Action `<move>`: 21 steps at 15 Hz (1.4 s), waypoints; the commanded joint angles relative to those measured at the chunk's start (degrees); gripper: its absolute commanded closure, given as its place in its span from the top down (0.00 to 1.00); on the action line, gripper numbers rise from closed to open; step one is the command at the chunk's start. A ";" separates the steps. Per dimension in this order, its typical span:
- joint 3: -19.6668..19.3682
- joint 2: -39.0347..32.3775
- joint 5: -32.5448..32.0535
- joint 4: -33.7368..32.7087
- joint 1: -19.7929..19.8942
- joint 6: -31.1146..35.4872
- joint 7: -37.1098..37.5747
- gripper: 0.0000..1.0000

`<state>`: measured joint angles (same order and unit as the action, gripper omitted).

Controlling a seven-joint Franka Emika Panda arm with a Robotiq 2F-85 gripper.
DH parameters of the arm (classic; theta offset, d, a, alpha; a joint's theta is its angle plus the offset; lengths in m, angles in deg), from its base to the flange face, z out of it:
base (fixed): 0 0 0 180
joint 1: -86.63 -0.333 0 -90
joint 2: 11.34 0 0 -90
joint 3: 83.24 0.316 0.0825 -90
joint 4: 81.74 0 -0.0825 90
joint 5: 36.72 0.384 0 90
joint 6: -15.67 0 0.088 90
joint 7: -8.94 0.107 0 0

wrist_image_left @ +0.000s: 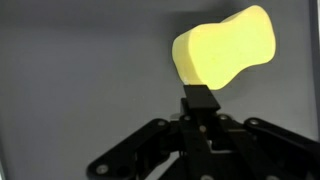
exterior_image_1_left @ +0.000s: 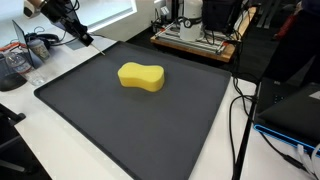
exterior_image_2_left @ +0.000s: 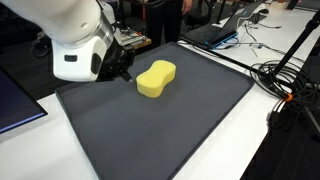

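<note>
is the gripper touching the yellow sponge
Apart. In an exterior view a bare strip of dark mat shows between the shut gripper and the yellow sponge.

From my seat the sponge [wrist_image_left: 222,48] reads as soft yellow foam, matt and faintly porous; the mat [exterior_image_1_left: 130,120] beneath it looks like dark grey rubber or cloth, finely grained and dull, with no shine; the gripper [wrist_image_left: 200,98] is black and matt, hard plastic or coated metal, I cannot tell which; the arm housing [exterior_image_2_left: 75,40] is smooth white plastic with a slight gloss; the tabletop [exterior_image_1_left: 50,145] shows white and smooth.
</note>
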<state>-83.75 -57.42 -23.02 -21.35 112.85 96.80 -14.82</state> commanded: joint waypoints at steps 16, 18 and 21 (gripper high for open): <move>-6.37 34.40 14.99 53.83 -3.60 37.68 1.80 0.03; -6.92 37.80 16.22 60.02 -4.32 41.86 1.88 0.03; -8.05 43.44 20.39 69.43 -4.88 47.21 1.09 0.03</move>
<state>-90.00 -21.90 -7.42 36.97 109.23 138.61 -12.62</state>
